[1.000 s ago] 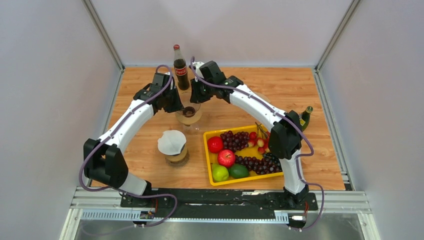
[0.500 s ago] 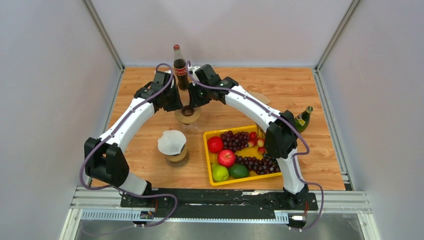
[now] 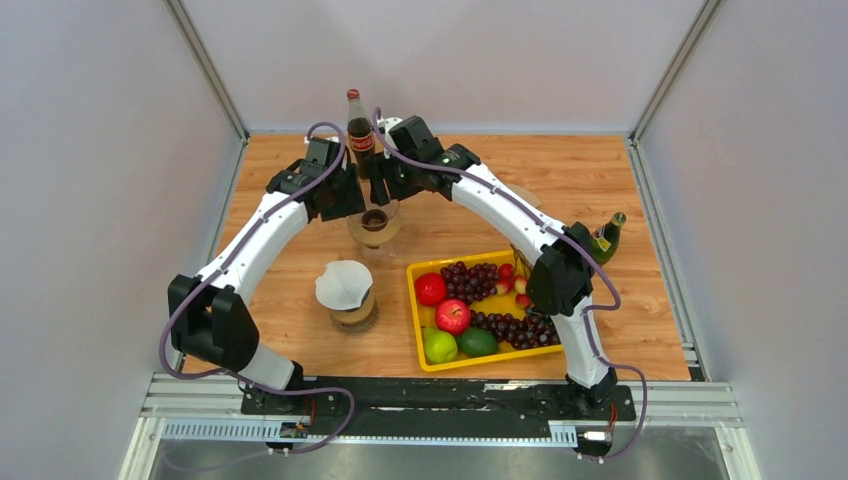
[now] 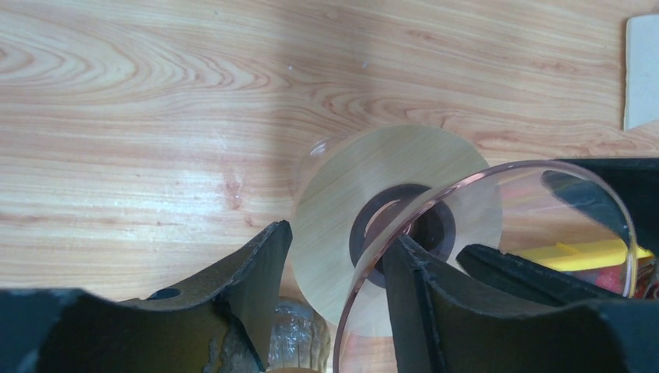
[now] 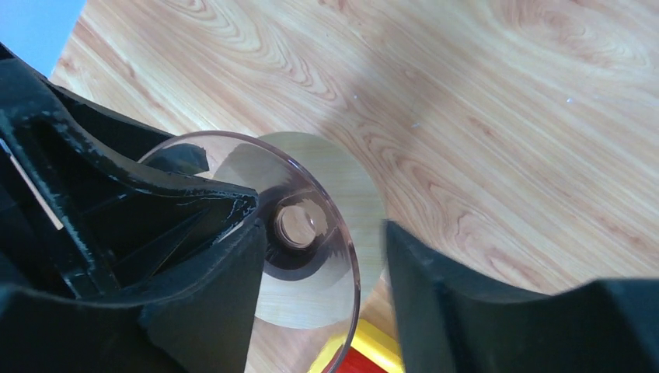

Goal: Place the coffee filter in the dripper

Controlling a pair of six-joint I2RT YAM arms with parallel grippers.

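Observation:
The dripper (image 3: 374, 226), a clear glass cone on a round wooden base, stands upright on the table at the back middle. My left gripper (image 3: 352, 205) is at its left rim and my right gripper (image 3: 386, 192) at its back right rim. Both are open, each with one finger inside the cone and one outside. In the left wrist view the dripper (image 4: 388, 194) rim runs between the fingers of the left gripper (image 4: 338, 260). The right gripper (image 5: 322, 256) straddles the dripper (image 5: 311, 256) rim the same way. The white coffee filter (image 3: 343, 283) sits on a small wooden stand nearer the front, away from both grippers.
A cola bottle (image 3: 357, 125) stands just behind the dripper. A yellow tray (image 3: 414, 300) of apples, limes and grapes lies front right, with a green bottle (image 3: 608, 236) beyond it. A flat beige paper piece (image 4: 641, 70) lies on the table right of the dripper.
Both grippers have opened off the dripper's rim. The right arm has shifted left, and the dripper stands slightly farther back and left.

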